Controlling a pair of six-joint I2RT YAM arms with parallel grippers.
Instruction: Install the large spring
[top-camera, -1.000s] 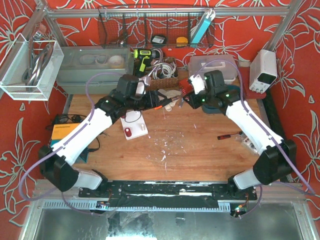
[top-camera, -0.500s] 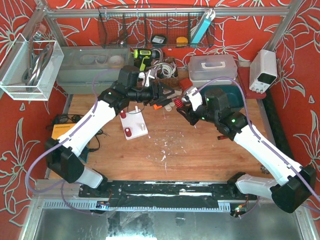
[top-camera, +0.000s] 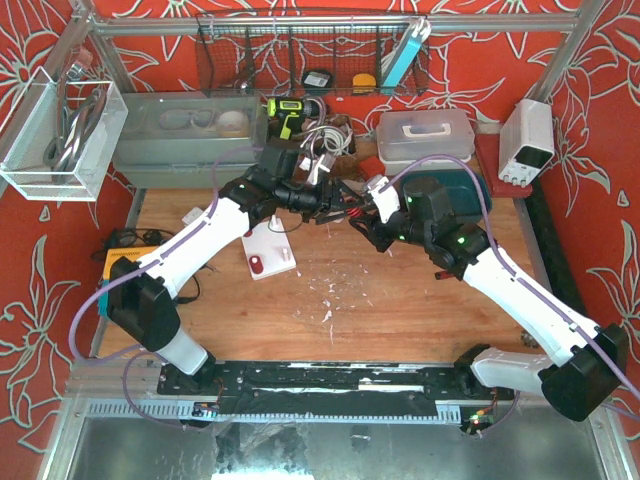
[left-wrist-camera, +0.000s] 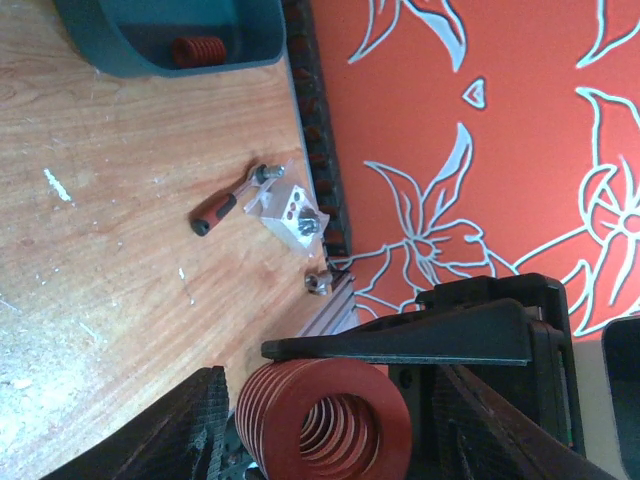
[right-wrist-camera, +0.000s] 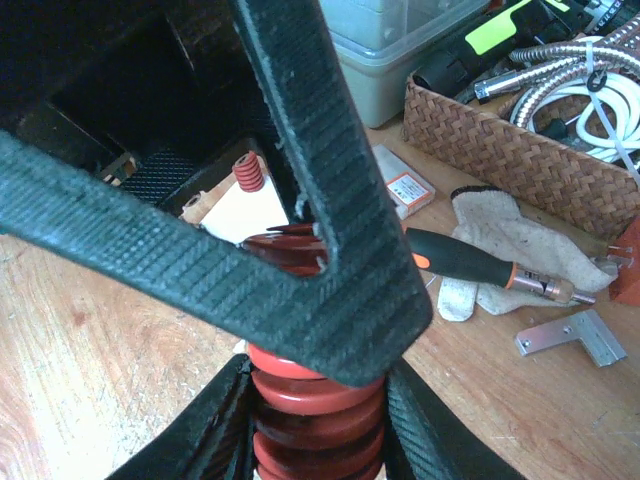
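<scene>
The large red spring (right-wrist-camera: 318, 415) is held above the table between the two arms, and it also shows in the top view (top-camera: 353, 212). My right gripper (right-wrist-camera: 318, 440) is shut on its coils. My left gripper (left-wrist-camera: 325, 425) is open, with one finger (left-wrist-camera: 190, 430) on each side of the spring's end (left-wrist-camera: 320, 420) and small gaps showing. A left finger (right-wrist-camera: 300, 250) crosses in front of the spring in the right wrist view. The white fixture plate (top-camera: 268, 250) lies on the table below; a small red spring (right-wrist-camera: 246, 172) stands on it.
A teal bin (left-wrist-camera: 120, 45) holds another red spring (left-wrist-camera: 192, 50). A red-handled ratchet (left-wrist-camera: 215, 210) and a metal block (left-wrist-camera: 290, 212) lie at the right. A wicker basket (right-wrist-camera: 520, 140), a glove (right-wrist-camera: 500, 240), a screwdriver (right-wrist-camera: 470, 262) and a metal bracket (right-wrist-camera: 570, 335) lie at the back.
My right gripper carried the large spring from the teal bin leftwards to the table's middle. My left gripper swung right to meet it and now straddles the spring.
</scene>
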